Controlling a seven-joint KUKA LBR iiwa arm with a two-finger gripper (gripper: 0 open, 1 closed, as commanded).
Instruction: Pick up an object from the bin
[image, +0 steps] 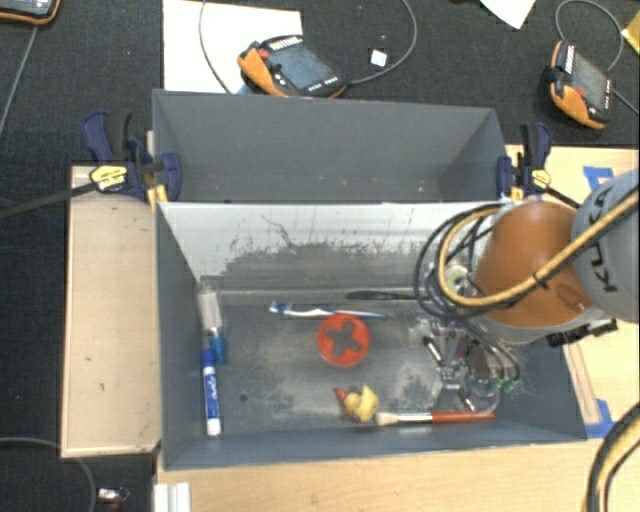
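My gripper (455, 372) is low in the right part of the bin, close to the floor. Just below it, along the front wall, lies a brush with a red-orange handle (448, 417), its pale bristles pointing left. A small yellow duck (358, 402) sits at the brush's bristle end, left of the gripper. Further left and a little back lies a round orange-red piece with a cross-shaped cutout (343, 338). I see nothing held in the gripper.
A blue and white toothbrush (325, 312) lies near the back wall. A blue and white marker (212, 385) rests along the left wall. Bare floor lies between the marker and the duck.
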